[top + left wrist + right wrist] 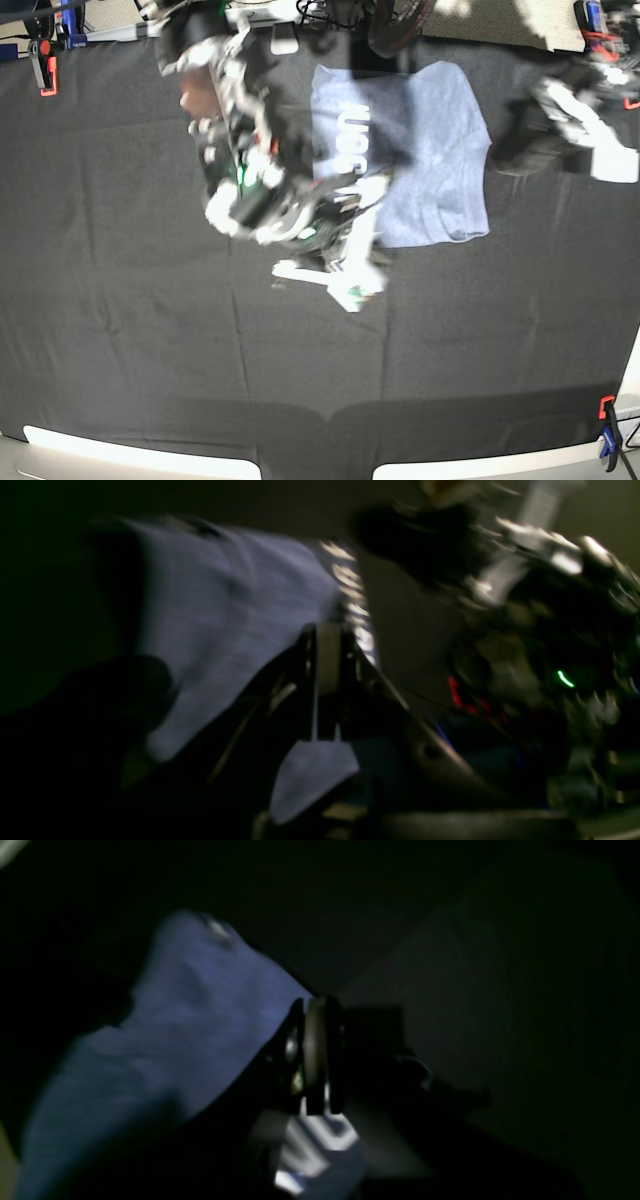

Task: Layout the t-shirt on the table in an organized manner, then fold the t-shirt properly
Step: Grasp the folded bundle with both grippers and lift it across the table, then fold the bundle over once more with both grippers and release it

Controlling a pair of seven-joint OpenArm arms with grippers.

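Both the left gripper (327,680) and right gripper (320,1055) are shut and empty near the heathered blue-grey cotton t-shirt (420,160), which lies on the black-clothed table (130,330).

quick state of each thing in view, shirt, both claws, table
t-shirt: partly folded, white lettering showing, on the table, held by neither claw
left claw: shut, empty, in the air
right claw: shut, empty, in the air
table: covered in black cloth, clamped at its edges

Dim, blurred view. We see the left gripper (327,655) with jaws pressed together on nothing above the t-shirt (225,615), blue-grey cloth spreading up-left. Another scrap of cloth shows below the jaws. The other arm (540,610) smears across the right.
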